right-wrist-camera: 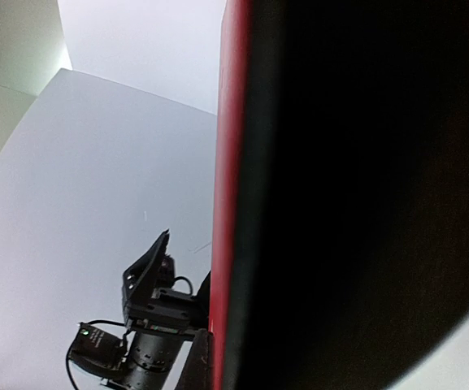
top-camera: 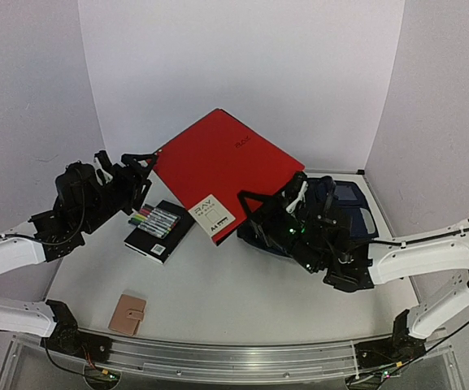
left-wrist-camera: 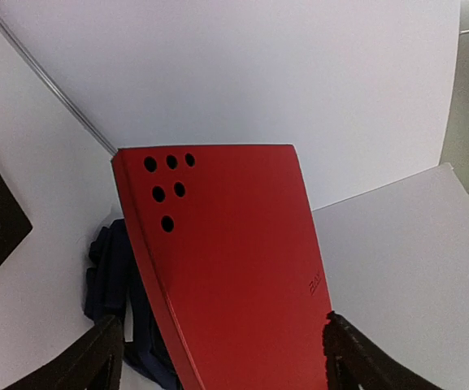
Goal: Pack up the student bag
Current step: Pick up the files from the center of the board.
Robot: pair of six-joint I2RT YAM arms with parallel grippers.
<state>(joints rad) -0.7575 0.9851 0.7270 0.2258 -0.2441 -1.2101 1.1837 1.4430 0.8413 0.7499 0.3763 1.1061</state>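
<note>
A large red folder (top-camera: 218,166) hangs tilted in the air above the table. My left gripper (top-camera: 143,166) is at its left corner. In the left wrist view the folder (left-wrist-camera: 234,268) lies between the wide-apart fingers (left-wrist-camera: 352,357); the right one touches its edge and the left one stands clear. My right gripper (top-camera: 254,207) clamps the folder's lower right edge. In the right wrist view one finger (right-wrist-camera: 197,361) presses against the red edge (right-wrist-camera: 232,203). The navy student bag (top-camera: 340,203) lies behind the right arm, mostly hidden. It also shows in the left wrist view (left-wrist-camera: 108,276).
A black notebook (top-camera: 149,240) with a pack of markers (top-camera: 154,220) on it lies left of centre. A white label (top-camera: 212,215) shows at the folder's lower corner. A tan wallet (top-camera: 127,314) lies near the front left edge. White walls enclose the table.
</note>
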